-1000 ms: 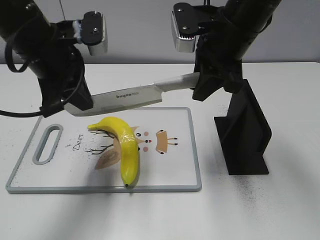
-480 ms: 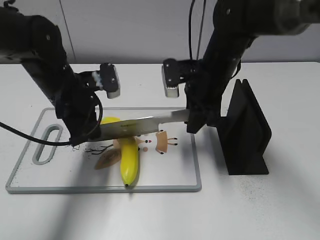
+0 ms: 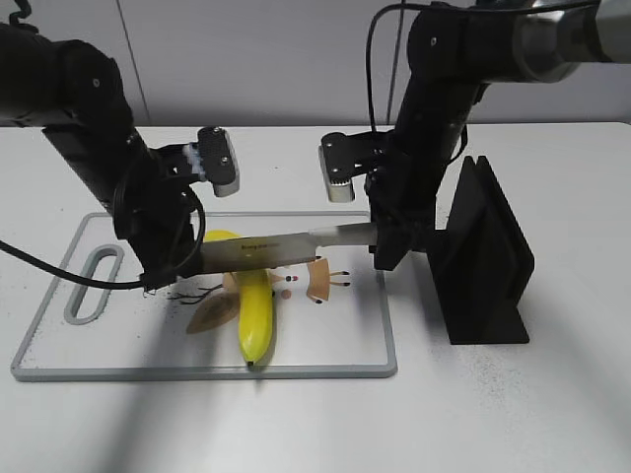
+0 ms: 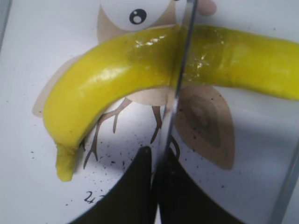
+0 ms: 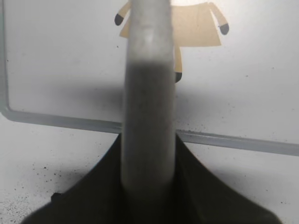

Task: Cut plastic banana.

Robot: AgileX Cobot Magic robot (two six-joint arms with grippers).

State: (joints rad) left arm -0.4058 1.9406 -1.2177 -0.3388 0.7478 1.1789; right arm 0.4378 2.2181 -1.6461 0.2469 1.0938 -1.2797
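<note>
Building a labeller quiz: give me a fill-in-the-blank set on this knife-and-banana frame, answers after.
1. The silver-bladed kitchen knife is held at both ends, by ____ hands.
2. Its blade crosses the glossy yellow plastic banana at the banana's ____.
3. The banana lies on the white, grey-rimmed cutting board printed with a cartoon ____.
4. The black angular knife stand sits to the board's ____ in the exterior view.

Missing words: two; seam; deer; right

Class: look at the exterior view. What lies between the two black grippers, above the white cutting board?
A silver kitchen knife spans the gap, left gripper at its tip end, right gripper on its handle. Its blade crosses the glossy yellow plastic banana; the left wrist view confirms this.
</note>
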